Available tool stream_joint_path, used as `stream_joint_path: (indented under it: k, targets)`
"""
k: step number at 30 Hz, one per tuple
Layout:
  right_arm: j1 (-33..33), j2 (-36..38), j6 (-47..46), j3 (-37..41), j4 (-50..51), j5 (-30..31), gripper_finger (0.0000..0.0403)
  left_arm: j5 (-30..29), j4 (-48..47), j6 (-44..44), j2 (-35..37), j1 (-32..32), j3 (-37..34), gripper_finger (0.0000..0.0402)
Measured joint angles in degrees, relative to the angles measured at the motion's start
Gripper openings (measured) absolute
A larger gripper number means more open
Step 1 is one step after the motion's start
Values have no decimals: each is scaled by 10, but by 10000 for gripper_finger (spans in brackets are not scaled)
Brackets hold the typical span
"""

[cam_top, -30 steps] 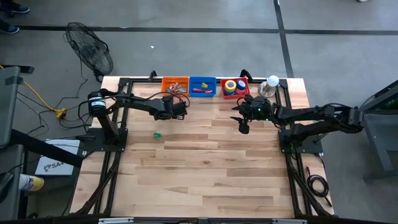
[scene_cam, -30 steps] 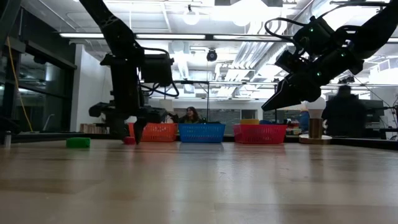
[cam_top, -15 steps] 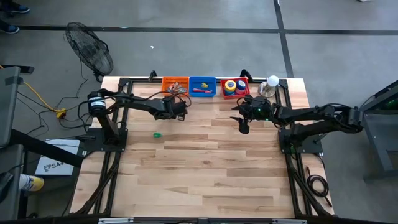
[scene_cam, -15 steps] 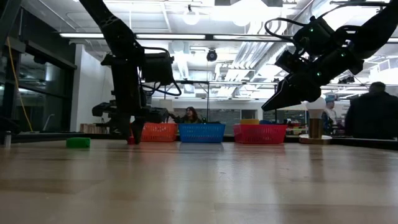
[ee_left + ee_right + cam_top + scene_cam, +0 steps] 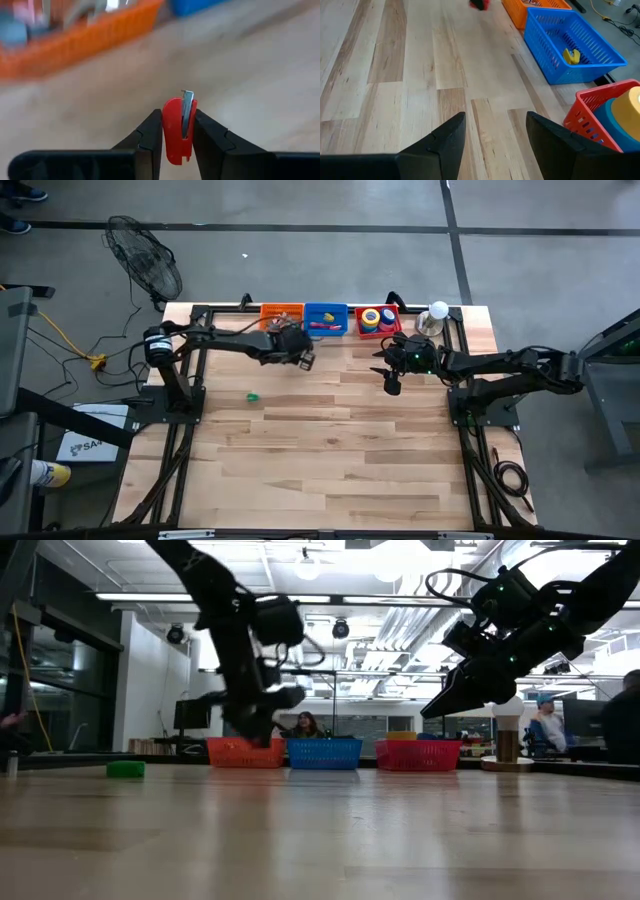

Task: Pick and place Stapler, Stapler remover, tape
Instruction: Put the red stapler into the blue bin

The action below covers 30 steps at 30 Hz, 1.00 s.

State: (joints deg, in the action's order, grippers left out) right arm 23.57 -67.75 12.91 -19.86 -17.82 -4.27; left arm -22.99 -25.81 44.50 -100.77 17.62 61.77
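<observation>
No legible text, label, brand, number or sign found in any view. Only candidate: dark lettering on a white sheet (image 5: 80, 444) lying on the floor beyond the table's left edge, cut off and too small to read.
</observation>
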Motion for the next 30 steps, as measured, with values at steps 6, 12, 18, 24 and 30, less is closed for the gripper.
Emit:
stream_joint_path:
  k: [6,12,18,24,30]
  targets:
    - [0,0,0,0,0,0,199,-12,58,-105,1,7,64,79]
    - [0,0,0,0,0,0,199,9,127,-195,1,40,89,79]
    - [0,0,0,0,0,0,199,59,158,-224,2,83,89,79]
    - [0,0,0,0,0,0,199,102,173,-242,-5,118,90,79]
    - [0,0,1,0,-1,0,199,161,232,-276,-43,139,91,79]
